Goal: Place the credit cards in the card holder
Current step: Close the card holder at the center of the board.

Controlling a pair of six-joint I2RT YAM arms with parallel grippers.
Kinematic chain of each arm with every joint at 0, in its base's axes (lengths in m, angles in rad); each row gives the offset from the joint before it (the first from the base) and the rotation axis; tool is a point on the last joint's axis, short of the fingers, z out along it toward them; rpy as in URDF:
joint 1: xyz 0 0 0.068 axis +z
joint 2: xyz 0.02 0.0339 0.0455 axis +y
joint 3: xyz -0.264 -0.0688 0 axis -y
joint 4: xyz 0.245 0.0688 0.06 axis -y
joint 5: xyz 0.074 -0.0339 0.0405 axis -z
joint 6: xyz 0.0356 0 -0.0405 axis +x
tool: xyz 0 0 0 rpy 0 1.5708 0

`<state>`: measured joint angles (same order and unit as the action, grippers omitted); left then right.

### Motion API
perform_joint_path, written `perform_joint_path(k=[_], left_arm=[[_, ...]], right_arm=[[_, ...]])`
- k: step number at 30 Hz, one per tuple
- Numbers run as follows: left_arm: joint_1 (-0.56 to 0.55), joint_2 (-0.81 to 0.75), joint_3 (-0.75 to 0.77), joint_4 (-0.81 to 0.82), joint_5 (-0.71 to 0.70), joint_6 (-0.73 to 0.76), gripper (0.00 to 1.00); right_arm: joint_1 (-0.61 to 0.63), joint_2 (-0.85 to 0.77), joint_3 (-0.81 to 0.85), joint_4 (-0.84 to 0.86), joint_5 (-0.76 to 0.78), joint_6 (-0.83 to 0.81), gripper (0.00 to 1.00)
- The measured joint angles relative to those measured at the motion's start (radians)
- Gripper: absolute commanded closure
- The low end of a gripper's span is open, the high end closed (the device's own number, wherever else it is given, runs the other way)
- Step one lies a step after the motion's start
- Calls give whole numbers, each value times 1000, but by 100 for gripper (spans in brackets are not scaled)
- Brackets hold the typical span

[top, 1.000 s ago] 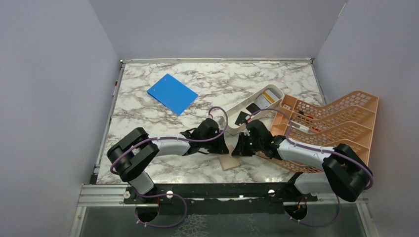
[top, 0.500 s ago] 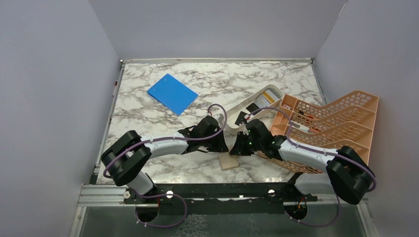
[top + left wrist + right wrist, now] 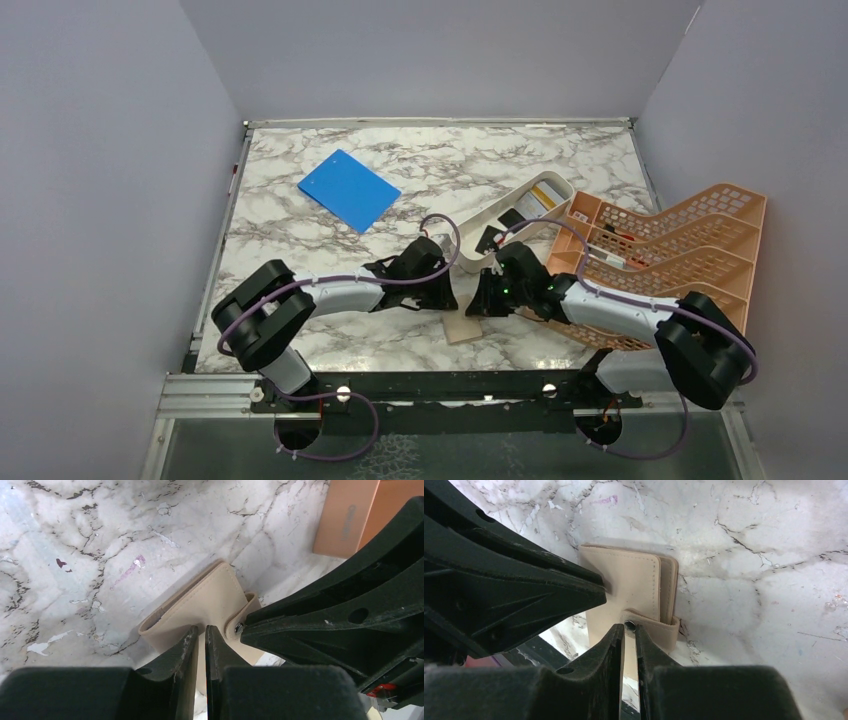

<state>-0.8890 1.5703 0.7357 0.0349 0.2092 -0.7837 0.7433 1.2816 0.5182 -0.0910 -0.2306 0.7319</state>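
The tan card holder (image 3: 461,329) lies folded on the marble near the front edge, its snap tab fastened. My left gripper (image 3: 201,628) is shut to a thin slit, its tips resting on the card holder's (image 3: 200,602) flat face. From the opposite side my right gripper (image 3: 629,626) is slightly open, and its tips touch the snap stud on the card holder's (image 3: 626,582) tab. In the top view the two grippers (image 3: 455,300) (image 3: 479,305) meet tip to tip over it. The credit cards (image 3: 512,217) lie in the white tray (image 3: 503,197) behind the arms.
An orange lattice rack (image 3: 680,240) fills the right side, and its corner shows in the left wrist view (image 3: 350,515). A bright blue board (image 3: 348,189) lies at the back left. Grey walls close in the table on three sides.
Both grippers stay at the card holder. The left arm's elbow has shifted slightly and the card holder has edged a little to the left.
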Motion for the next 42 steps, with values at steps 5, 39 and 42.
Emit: perform_joint_path(k=[5, 39, 42], left_arm=[[4, 19, -8, 26, 3, -1, 86], [5, 31, -10, 55, 12, -2, 86], [5, 31, -11, 56, 12, -3, 86]], right_arm=[[0, 22, 2, 5, -1, 0, 82], [22, 80, 66, -44, -5, -45, 88], [33, 82, 75, -59, 10, -52, 88]])
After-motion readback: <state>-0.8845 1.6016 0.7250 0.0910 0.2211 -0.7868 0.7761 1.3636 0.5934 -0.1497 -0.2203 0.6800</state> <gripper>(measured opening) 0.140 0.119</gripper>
